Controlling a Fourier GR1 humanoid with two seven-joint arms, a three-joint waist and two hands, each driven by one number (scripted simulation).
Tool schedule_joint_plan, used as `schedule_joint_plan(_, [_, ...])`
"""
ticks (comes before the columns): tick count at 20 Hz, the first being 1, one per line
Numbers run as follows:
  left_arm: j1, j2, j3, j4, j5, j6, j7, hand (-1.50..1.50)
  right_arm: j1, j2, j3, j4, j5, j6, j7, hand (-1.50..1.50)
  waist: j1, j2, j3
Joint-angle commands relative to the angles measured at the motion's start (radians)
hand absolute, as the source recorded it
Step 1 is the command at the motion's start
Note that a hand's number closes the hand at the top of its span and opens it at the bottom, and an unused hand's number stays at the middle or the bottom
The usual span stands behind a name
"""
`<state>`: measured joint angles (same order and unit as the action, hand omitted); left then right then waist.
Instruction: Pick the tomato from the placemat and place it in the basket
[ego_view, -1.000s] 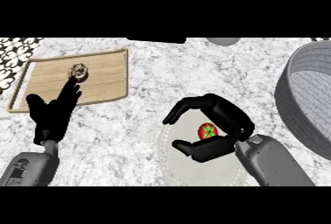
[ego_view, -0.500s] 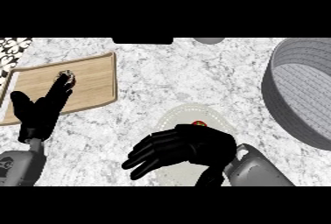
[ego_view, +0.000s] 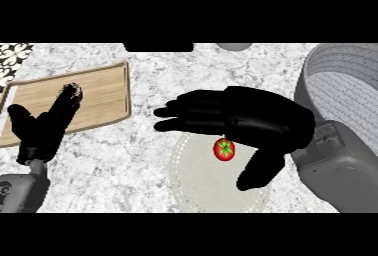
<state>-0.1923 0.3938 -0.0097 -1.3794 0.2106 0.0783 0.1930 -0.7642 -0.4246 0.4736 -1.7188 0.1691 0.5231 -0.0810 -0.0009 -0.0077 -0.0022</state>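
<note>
right hand (ego_view: 255, 122) now uncovers the tomato (ego_view: 224, 149), nearly hidden a moment ago.
its fingers (ego_view: 193, 109) spread, clamping nothing; tomato sits on the placemat (ego_view: 207, 187) under the palm, apart from the basket (ego_view: 336, 75) at the worktop's (ego_view: 148, 150) right edge; left hand (ego_view: 40, 130) rests open.

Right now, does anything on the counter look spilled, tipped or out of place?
Nothing stands out. The tomato is over the placemat, under the open right hand. The basket stands at the right with its opening up. The left hand rests open over the wooden board.
</note>
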Motion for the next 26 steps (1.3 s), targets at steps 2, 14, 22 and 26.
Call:
schedule_joint_plan(2, [-0.002, -0.017, -0.016, -0.029, -0.014, 0.007, 0.014, 0.0, -0.2, -0.026, -0.087, 0.057, 0.0, 0.098, 0.228, -1.5, 0.008, 0.002, 0.0])
schedule_joint_plan(14, [0.014, -0.034, 0.017, 0.037, -0.028, -0.032, -0.062, 0.0, -0.285, -0.19, -0.16, 0.356, -0.054, 0.528, -0.072, -1.5, 0.014, 0.012, 0.002])
schedule_joint_plan(22, [-0.047, -0.036, 0.037, 0.043, -0.032, -0.023, -0.004, 0.0, -0.117, -0.207, -0.206, 0.387, -0.015, 0.415, -0.265, -1.5, 0.01, 0.014, 0.003])
schedule_joint_plan(26, [-0.03, -0.011, 0.069, 0.026, -0.009, -0.056, -0.003, 0.0, -0.012, -0.191, -0.145, 0.354, 0.07, 0.339, -0.366, -1.5, 0.012, 0.013, 0.003])
